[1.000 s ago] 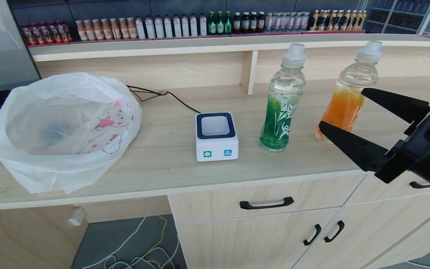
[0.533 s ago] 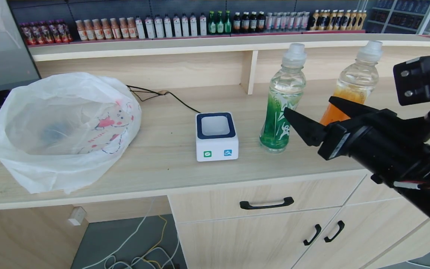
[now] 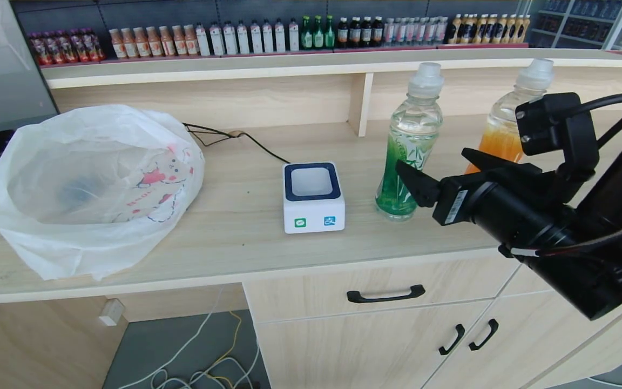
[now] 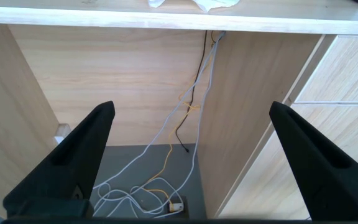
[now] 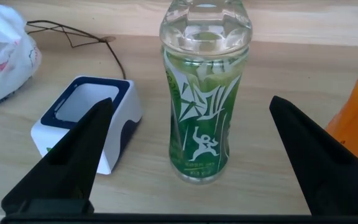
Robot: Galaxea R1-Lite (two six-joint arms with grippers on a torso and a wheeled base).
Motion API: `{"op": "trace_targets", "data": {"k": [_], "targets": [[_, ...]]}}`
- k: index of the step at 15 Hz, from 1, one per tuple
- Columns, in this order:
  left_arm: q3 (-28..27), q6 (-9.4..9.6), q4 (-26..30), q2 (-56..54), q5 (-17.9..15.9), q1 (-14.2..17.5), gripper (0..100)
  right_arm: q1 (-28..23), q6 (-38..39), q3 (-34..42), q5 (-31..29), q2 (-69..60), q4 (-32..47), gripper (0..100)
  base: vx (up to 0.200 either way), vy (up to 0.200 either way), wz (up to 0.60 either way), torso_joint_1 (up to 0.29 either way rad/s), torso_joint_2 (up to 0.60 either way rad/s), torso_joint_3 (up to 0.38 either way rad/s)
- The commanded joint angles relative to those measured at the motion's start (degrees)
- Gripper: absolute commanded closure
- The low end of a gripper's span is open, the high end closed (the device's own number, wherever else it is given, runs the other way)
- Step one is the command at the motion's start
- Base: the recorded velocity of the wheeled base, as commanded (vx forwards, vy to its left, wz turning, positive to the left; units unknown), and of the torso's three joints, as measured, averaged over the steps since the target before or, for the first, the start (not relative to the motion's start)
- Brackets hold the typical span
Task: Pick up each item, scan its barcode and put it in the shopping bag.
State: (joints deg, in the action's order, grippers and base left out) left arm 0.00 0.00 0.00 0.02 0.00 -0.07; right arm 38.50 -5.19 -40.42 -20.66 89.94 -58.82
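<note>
A green-labelled bottle (image 3: 409, 156) stands upright on the wooden counter (image 3: 235, 227), right of the white and blue barcode scanner (image 3: 312, 197). An orange-drink bottle (image 3: 497, 138) stands further right, partly behind my arm. My right gripper (image 3: 434, 162) is open and level with the green bottle's lower half, its tips just short of it. In the right wrist view the green bottle (image 5: 205, 106) sits centred between the open gripper (image 5: 191, 102) fingers, with the scanner (image 5: 86, 127) beside it. The white shopping bag (image 3: 89, 183) lies open at the left. My left gripper (image 4: 191, 106) hangs open below the counter.
A black cable (image 3: 246, 138) runs from the scanner to the back of the counter. A low shelf divider (image 3: 364, 102) stands behind the green bottle. Drawers with black handles (image 3: 385, 296) are under the counter. Loose cables (image 4: 166, 180) lie on the floor.
My right arm has swung left from in front of the orange bottle, and its open fingers now point at the green bottle. Bottles, scanner and bag have not moved.
</note>
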Motion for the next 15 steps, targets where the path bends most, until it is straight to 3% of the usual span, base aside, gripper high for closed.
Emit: {"op": "trace_targets", "data": {"k": [1,10,15], "targets": [[0.0,0.0,0.0,0.0,0.0,0.0,0,-0.1,0.0,-1.9,0.0,2.8,-0.4,0,0.0,0.0,0.0,0.0,0.0,0.0],[0.0,0.0,0.0,0.0,0.0,0.0,0,-3.0,0.0,-3.5,-0.2,10.6,-8.2,0,0.0,0.0,0.0,0.0,0.0,0.0],[0.0,0.0,0.0,0.0,0.0,0.0,0,-7.0,0.0,-10.1,0.4,14.9,-8.2,0,0.0,0.0,0.0,0.0,0.0,0.0]]}}
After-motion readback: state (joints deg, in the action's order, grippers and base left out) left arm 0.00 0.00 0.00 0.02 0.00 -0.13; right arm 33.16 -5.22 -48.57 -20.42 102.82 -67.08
